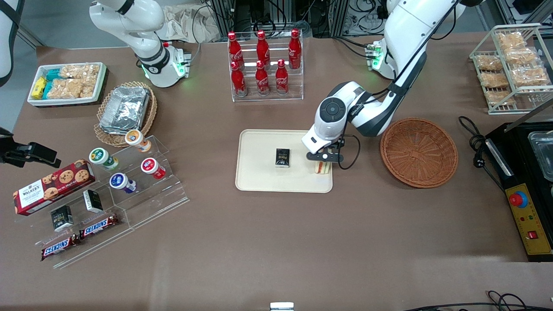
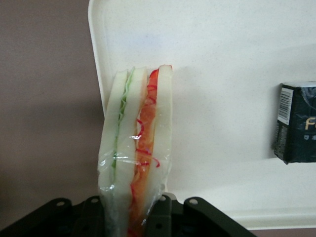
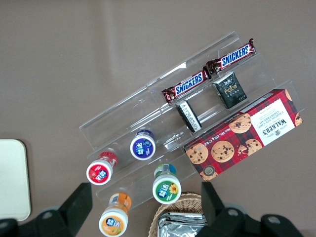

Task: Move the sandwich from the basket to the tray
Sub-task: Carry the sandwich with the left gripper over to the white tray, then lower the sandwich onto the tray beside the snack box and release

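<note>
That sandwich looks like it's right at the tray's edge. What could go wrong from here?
The wrapped sandwich, held on edge by the tool, hangs over the tray just inside its rim nearest the basket. Released there, it might tip onto the rim or off the tray. The soft wrap could also cling to the fingers.

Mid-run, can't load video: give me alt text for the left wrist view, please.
The gripper is shut on the sandwich, wrapped in clear film, holding it over the corner of the cream tray by the brown table. A small dark box lies on the tray.
</note>
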{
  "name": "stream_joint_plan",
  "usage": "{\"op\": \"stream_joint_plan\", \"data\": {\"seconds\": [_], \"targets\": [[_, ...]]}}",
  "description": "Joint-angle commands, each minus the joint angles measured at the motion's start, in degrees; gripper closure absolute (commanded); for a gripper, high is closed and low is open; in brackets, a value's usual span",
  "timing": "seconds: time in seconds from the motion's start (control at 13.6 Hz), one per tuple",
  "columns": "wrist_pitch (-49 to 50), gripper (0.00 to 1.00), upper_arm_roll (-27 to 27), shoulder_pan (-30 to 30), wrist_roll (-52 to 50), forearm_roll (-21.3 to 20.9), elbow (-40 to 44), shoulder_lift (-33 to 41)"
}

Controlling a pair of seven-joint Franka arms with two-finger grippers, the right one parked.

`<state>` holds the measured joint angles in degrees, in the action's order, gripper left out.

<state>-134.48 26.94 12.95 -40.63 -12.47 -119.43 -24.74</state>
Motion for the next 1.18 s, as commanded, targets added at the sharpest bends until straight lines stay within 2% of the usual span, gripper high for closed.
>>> {"op": "stream_joint_plan", "data": {"seconds": [0.0,0.07,0.15,0.22,0.3,0.44,0.59,0.74,0.96,1.11], "targets": [[-0.4,1.0,-0.1,0.5,-1.7,-1.5,1.3,-1.5],[-1.1,1.0,-0.1,0.5,-1.7,-1.6,1.2,-1.6],[-1.3,0.82,-0.2,0.5,-1.6,-1.6,1.2,-1.6],[-1.3,0.18,-0.2,0.5,-1.7,-1.6,1.2,-1.6],[-1.3,0.0,-0.2,0.5,-1.8,-1.6,1.2,-1.6],[-1.3,0.0,-0.2,0.4,-0.9,-2.2,1.5,-1.3],[-0.1,0.0,-0.2,0.1,-1.0,-5.4,3.0,-0.5],[5.6,0.0,0.0,0.5,-1.0,-5.5,5.9,1.4],[26.0,0.0,1.4,1.5,-0.2,-5.0,20.8,1.1],[34.2,0.0,1.4,1.2,3.2,-4.3,29.3,1.4]]}}
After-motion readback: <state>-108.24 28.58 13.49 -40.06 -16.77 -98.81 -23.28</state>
